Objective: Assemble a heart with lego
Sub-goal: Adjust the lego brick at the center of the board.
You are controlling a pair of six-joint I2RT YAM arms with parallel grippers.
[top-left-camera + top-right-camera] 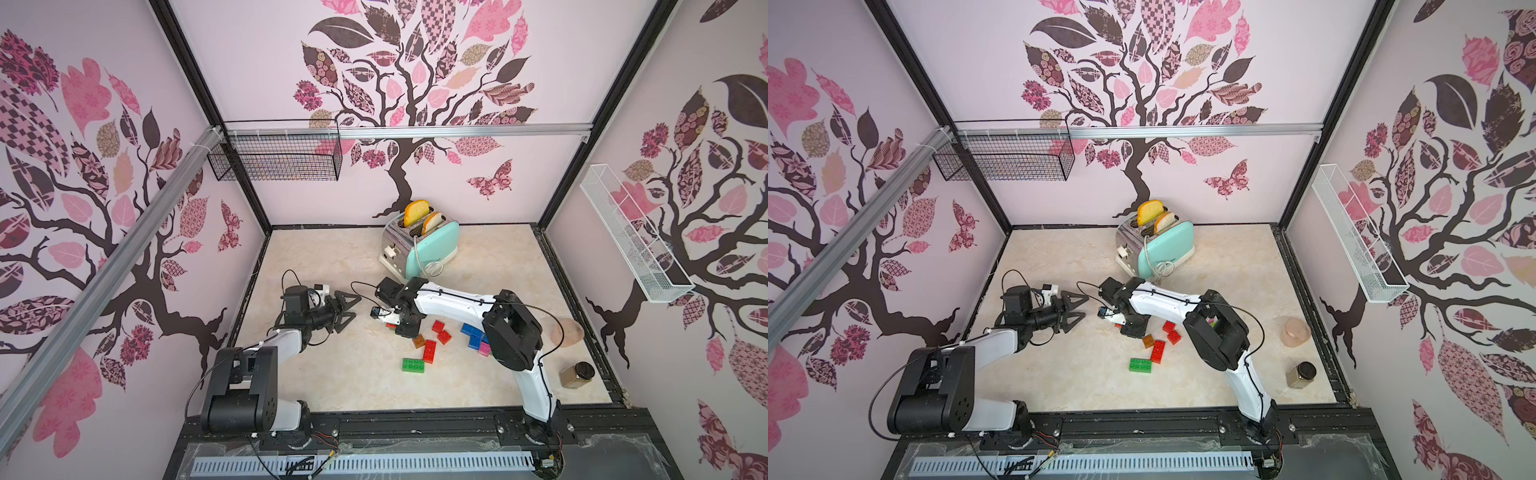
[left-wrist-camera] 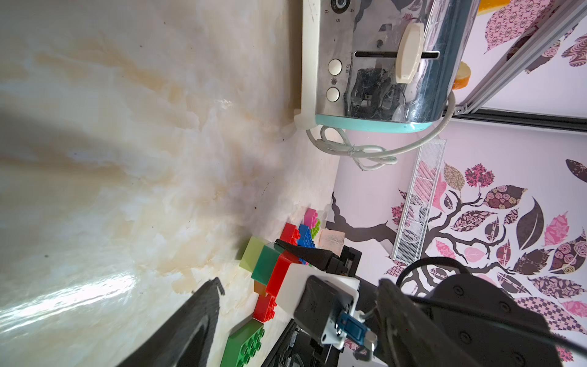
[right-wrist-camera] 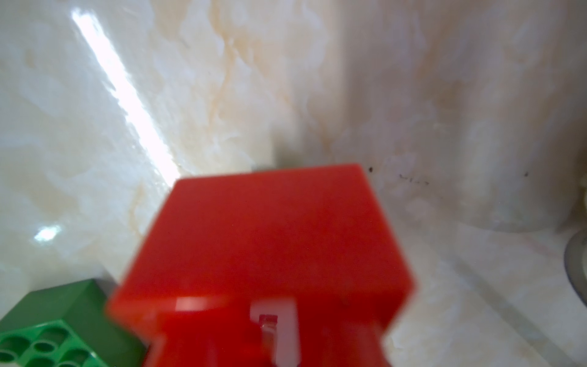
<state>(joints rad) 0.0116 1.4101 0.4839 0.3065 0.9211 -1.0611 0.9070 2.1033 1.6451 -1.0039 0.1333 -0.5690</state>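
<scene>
Toaster dial reads 4, 5, 6. Beige marble-look table, pink tree-print walls. L gripper wide open, empty. R gripper clamped on red brick mid-table. Other lego bricks lie loose just beside.

Left fingers splayed — right fingers clamped
</scene>
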